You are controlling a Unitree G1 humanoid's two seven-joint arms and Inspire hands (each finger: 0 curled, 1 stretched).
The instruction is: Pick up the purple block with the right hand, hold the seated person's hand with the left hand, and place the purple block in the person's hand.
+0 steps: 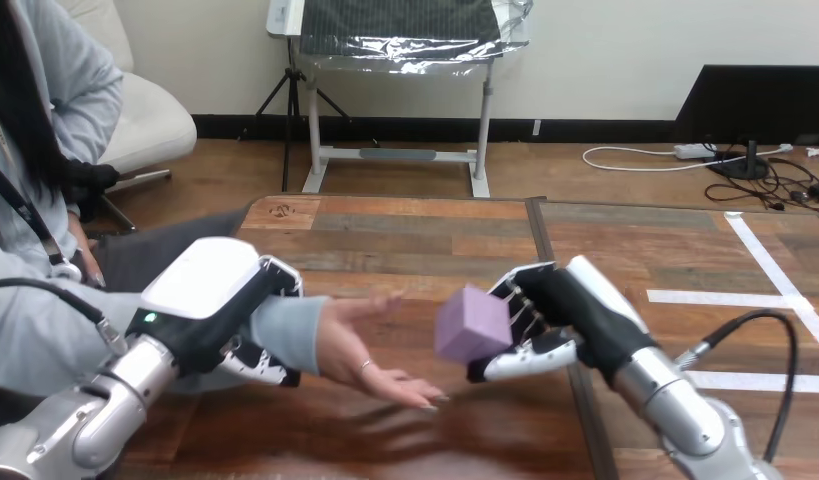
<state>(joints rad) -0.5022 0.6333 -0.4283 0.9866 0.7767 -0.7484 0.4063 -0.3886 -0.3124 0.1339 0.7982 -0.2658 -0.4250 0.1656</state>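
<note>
Gripping tilted purple block w/ R hand, L hand curled round person's wrist.

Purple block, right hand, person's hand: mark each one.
purple block (472, 323), head view, front face.
right hand (570, 310), head view, black palm behind the block.
person's hand (353, 345), head view, open palm.

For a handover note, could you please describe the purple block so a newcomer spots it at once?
Above the wooden table, the right hand grips the purple block. It is the only cube, pale purple, just right of the person's open hand.
</note>
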